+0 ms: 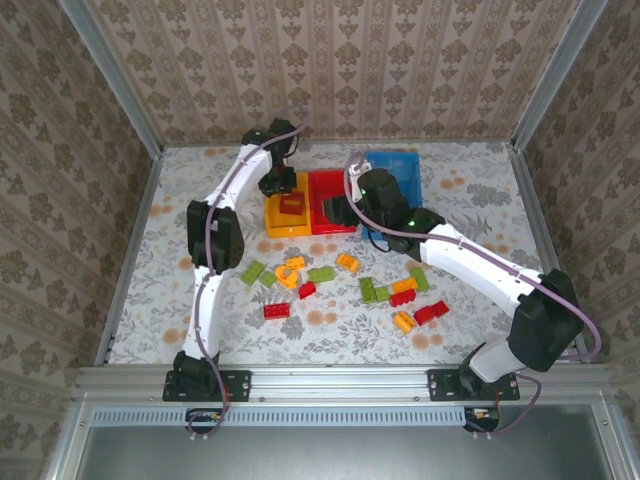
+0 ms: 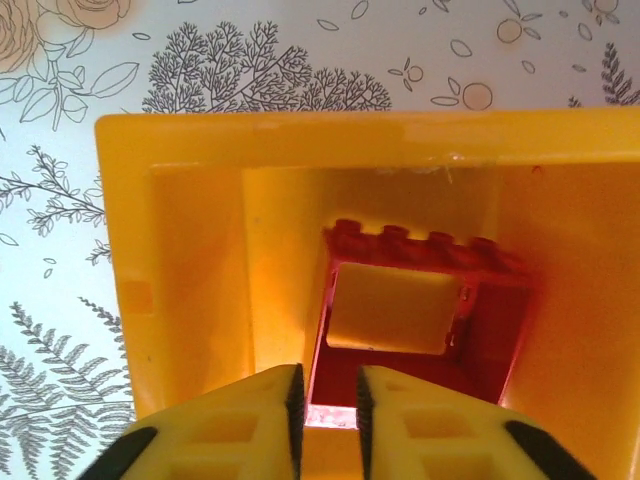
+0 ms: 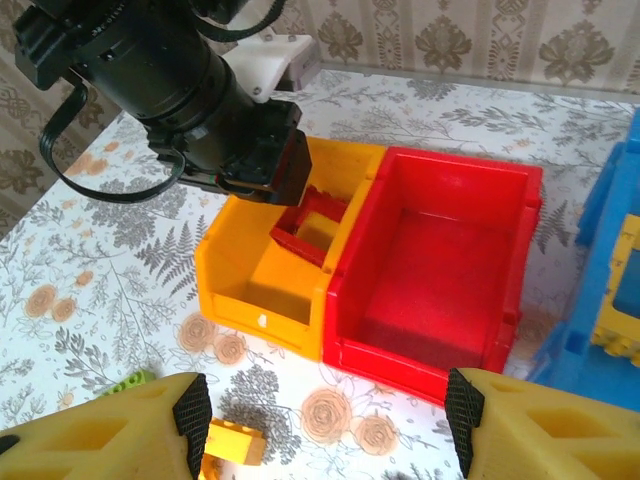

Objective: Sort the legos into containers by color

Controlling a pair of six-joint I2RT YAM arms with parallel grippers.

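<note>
Standing side by side far across the table (image 1: 480,200): blue bin (image 1: 402,166), red bin (image 3: 430,270), yellow bin (image 2: 350,140). Right gripper (image 3: 330,415) hovered before the red bin, fingers wide apart, nothing between. Left gripper (image 2: 327,395) hung over the yellow bin, fingers slightly apart above a tilted red frame (image 2: 420,248) inside it. Loose legos (image 1: 321,273) lay scattered nearer the arms.

The worktop (image 1: 480,190) has a pale surface printed with grey leaves, ferns and small orange flowers. Walls (image 1: 340,60) papered in beige damask enclose it on three sides. Grey metal posts (image 1: 110,70) rise at the far corners, and a metal rail (image 1: 340,378) runs along the near edge.
</note>
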